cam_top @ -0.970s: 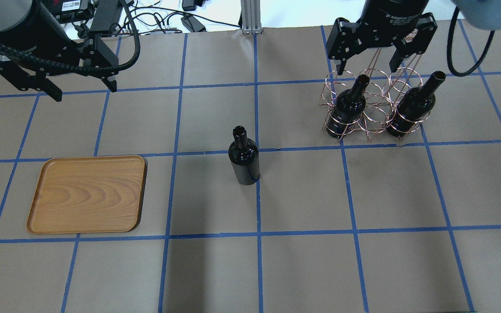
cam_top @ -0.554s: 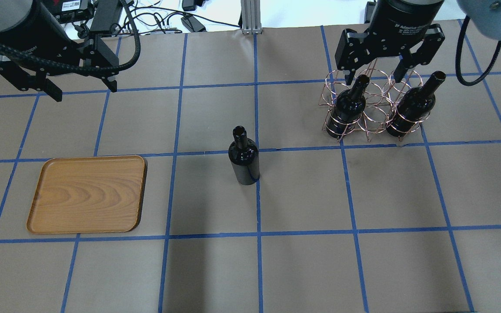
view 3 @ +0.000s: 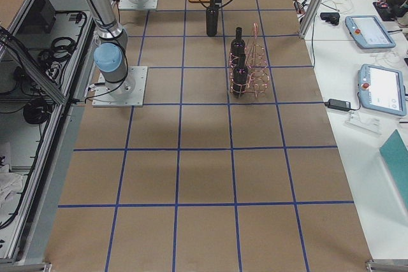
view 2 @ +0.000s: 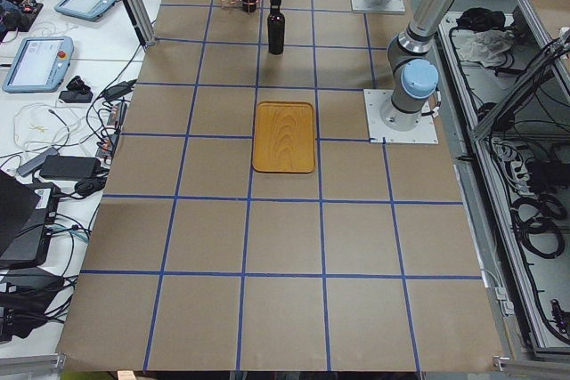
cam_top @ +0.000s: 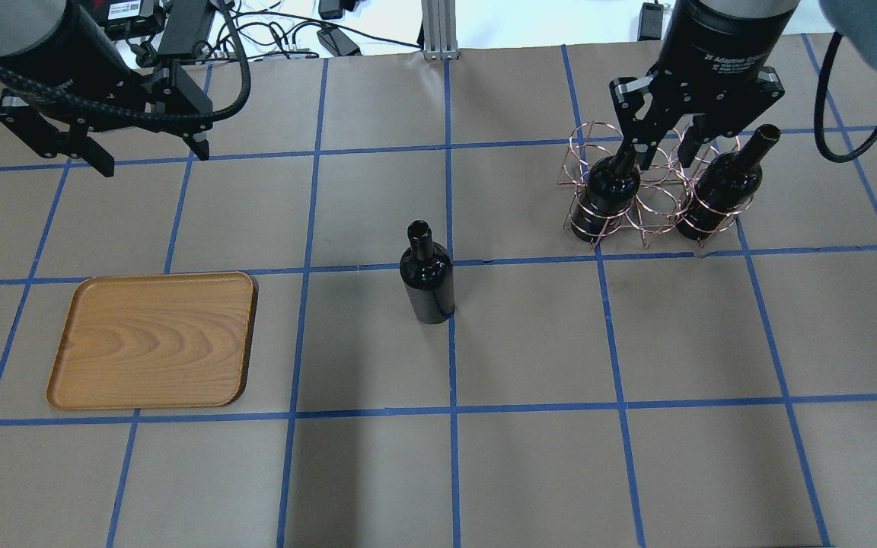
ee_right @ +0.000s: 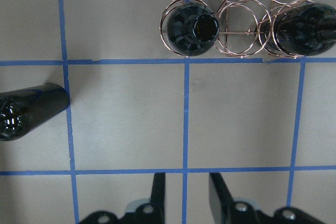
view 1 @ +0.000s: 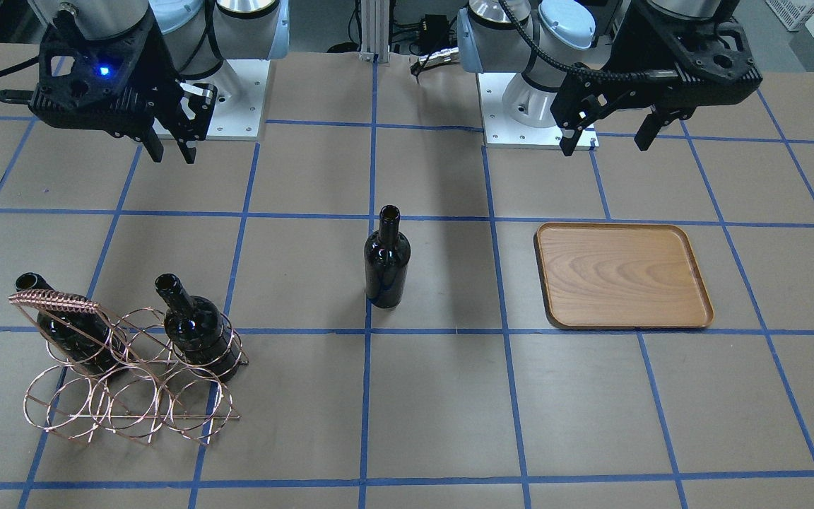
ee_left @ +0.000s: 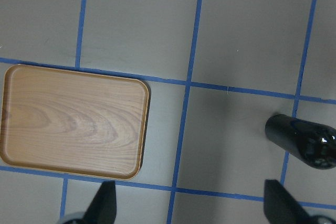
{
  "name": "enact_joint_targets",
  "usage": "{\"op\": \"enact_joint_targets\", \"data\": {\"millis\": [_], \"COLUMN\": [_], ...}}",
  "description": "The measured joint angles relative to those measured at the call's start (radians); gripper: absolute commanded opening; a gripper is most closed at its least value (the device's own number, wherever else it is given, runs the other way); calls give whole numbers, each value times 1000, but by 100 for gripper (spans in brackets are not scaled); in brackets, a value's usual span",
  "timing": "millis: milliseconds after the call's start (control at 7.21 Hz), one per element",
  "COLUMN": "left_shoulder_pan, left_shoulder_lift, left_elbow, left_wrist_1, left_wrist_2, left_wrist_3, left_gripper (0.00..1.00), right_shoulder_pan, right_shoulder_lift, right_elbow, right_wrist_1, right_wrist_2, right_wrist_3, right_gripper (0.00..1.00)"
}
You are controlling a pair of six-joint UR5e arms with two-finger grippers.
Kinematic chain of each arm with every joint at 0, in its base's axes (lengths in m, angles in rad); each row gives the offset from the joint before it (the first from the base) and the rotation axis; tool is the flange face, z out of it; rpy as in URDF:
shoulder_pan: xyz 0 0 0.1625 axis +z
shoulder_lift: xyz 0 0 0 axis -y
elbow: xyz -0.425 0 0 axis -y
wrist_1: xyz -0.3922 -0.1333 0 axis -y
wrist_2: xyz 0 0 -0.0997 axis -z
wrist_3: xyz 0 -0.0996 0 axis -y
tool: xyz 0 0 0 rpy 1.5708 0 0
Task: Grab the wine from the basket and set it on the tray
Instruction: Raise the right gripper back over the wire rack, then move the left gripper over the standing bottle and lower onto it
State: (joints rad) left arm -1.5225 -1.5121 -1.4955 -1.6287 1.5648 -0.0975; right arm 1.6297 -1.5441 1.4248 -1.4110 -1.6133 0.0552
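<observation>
The copper wire basket [cam_top: 655, 202] stands at the far right and holds two dark wine bottles [cam_top: 606, 194] [cam_top: 720, 186], leaning. A third bottle [cam_top: 427, 278] stands upright on the table's middle. The empty wooden tray [cam_top: 153, 340] lies at the near left. My right gripper [cam_top: 665, 158] hangs high on the near side of the basket with its fingers drawn to a narrow gap and nothing between them. In the right wrist view [ee_right: 187, 190] a bottle mouth [ee_right: 202, 27] lies ahead of the fingers. My left gripper [cam_top: 151, 156] is wide open and empty, high by the tray's right edge.
The brown table cover carries a blue tape grid. Cables [cam_top: 286, 30] and an aluminium post [cam_top: 438, 30] sit at the far edge. The basket's coiled handle [view 1: 54, 302] rises over its rings. A bench with teach pendants [view 3: 382, 87] runs along the table's far side.
My right gripper has come back a little on the near side of the basket, and its fingers have drawn in from wide to a narrow gap. The left arm has barely shifted. Bottles, basket and tray are unmoved.
</observation>
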Motion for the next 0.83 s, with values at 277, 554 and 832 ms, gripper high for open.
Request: {"op": "enact_joint_targets", "data": {"millis": [277, 554, 832], "left_shoulder_pan": [-17, -112, -200], "left_shoulder_lift": [-30, -87, -151], "left_elbow": [8, 15, 18], "left_wrist_1": [46, 119, 172], "left_wrist_2": [-7, 5, 14], "left_wrist_3": [-37, -128, -212], "left_gripper": [100, 100, 100], "right_shoulder_pan": [-1, -3, -4], "right_shoulder_lift": [0, 1, 1], "right_elbow": [1, 2, 2], "right_wrist_1": [-3, -4, -3], "right_wrist_2": [-9, -10, -10], "right_wrist_3": [0, 0, 0], "right_gripper": [100, 100, 100]}}
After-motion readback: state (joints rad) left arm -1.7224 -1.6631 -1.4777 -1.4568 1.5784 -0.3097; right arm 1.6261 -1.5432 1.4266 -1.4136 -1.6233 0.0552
